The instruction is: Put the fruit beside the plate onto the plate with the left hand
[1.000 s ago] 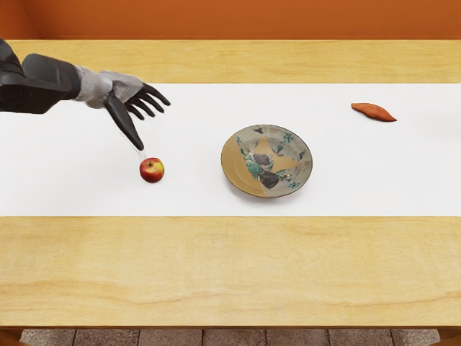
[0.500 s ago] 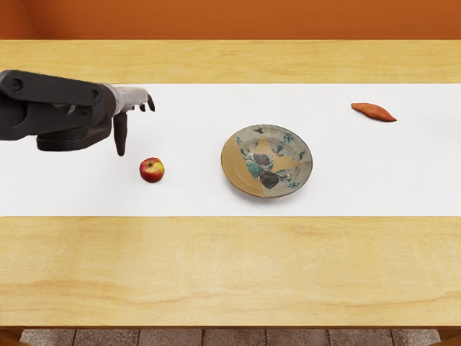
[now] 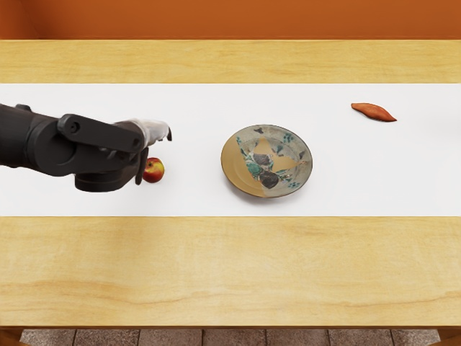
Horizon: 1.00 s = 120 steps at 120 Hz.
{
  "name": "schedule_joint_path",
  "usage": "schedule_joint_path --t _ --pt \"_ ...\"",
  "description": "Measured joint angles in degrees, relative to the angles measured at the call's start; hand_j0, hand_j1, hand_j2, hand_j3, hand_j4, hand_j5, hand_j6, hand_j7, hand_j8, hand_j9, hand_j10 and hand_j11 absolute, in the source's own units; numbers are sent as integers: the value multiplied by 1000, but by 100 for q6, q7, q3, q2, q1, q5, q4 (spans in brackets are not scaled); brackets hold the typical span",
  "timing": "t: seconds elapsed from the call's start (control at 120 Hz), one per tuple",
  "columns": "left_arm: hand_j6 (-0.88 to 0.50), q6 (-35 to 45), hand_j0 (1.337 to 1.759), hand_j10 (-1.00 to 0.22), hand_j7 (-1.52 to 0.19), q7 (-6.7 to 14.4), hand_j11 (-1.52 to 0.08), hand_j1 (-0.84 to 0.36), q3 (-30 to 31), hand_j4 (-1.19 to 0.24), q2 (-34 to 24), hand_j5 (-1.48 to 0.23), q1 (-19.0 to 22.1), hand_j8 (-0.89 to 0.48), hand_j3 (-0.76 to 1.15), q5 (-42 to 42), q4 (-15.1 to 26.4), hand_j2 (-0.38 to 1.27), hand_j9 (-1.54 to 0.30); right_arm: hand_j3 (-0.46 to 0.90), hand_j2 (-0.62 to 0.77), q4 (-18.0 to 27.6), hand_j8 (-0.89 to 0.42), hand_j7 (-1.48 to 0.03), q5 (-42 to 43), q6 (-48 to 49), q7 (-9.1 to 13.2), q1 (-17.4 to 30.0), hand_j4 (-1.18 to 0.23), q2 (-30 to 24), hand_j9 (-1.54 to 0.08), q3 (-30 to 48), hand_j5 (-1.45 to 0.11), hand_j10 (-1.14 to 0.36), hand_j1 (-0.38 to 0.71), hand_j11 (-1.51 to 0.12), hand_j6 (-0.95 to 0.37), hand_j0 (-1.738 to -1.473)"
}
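apple not yet in hand

nothing is done so far: the apple (image 3: 153, 170) lies on the white runner (image 3: 324, 180), apart from the plate (image 3: 227, 163), on its left, and the plate holds no fruit. my left hand (image 3: 148, 134) hangs over the apple, fingers (image 3: 166, 132) apart, thumb just beside its left side. grasp, carry and set-down all remain, i judge.

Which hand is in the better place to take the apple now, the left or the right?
Left. The left robot hand hangs just beside the apple, on the side away from the plate. No right arm shows in the head view.
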<state>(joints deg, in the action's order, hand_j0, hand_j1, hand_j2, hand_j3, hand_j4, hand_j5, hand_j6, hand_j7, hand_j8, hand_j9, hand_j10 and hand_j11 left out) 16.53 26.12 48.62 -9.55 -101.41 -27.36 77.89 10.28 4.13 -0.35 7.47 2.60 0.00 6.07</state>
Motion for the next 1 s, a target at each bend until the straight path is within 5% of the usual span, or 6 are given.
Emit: schedule_joint_path --t 0.525,1.0 --pt "-257 239 1658 -256 -332 -381 -332 43 11 -256 208 -332 409 -256 0 9 -261 52 -332 0 -5 0 -26 -33 0 0 0 -3 -26 0 -34 0 -34 -26 -318 -34 -26 -1658" --pt "-463 497 1658 -463 -602 -420 -602 -211 31 -462 236 -603 508 -463 0 11 -275 106 -602 0 -5 0 -26 -33 0 0 0 0 -26 0 -34 0 -34 -26 -318 -34 -26 -1658"
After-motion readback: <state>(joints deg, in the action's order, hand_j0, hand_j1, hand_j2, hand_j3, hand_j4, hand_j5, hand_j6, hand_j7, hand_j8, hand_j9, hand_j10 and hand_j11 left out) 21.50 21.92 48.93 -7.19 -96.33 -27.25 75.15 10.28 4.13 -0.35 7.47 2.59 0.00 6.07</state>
